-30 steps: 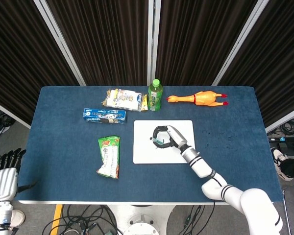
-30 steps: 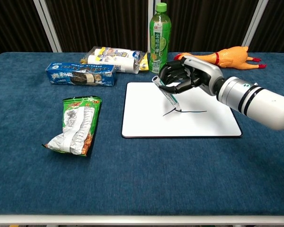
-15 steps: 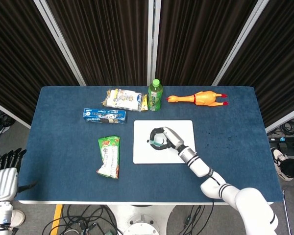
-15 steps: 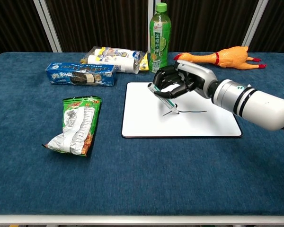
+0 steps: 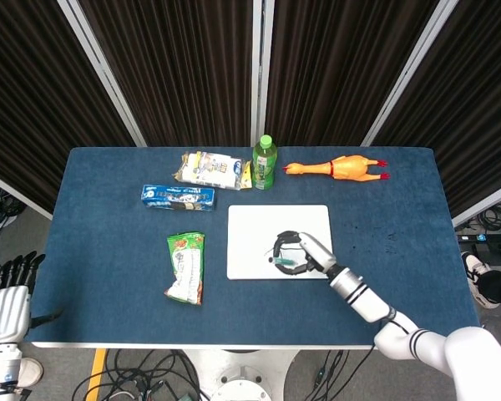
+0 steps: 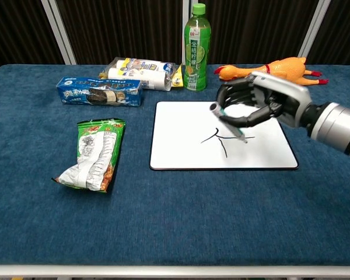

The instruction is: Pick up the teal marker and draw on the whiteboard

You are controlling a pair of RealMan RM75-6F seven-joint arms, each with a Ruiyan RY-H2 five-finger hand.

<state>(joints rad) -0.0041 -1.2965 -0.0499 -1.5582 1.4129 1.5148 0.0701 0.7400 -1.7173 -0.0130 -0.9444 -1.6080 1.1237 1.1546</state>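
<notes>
since a second ago, the right hand (image 6: 258,104), fingers pinching the teal marker (image 6: 228,123), added a downstroke on the whiteboard (image 6: 175,146); drawing progresses.

Left hand (image 5: 8,296): cut off by left edge in head view; absent from chest view; fingers open.
Right arm (image 6: 338,125): cut off by right edge in chest view, by bottom-right corner in head view.
Teal marker (image 6: 227,123): middle of barrel hidden under fingers (image 6: 236,93) of right hand (image 6: 262,105); tip contact with whiteboard (image 6: 181,140) cannot be confirmed.
Whiteboard: part of surface covered by right hand.
Print on blue cookie packet (image 6: 99,92) and green snack bag (image 6: 96,151): too small to read.
Snack pack (image 6: 141,73): right end visible just left of green bottle (image 6: 196,49).
</notes>
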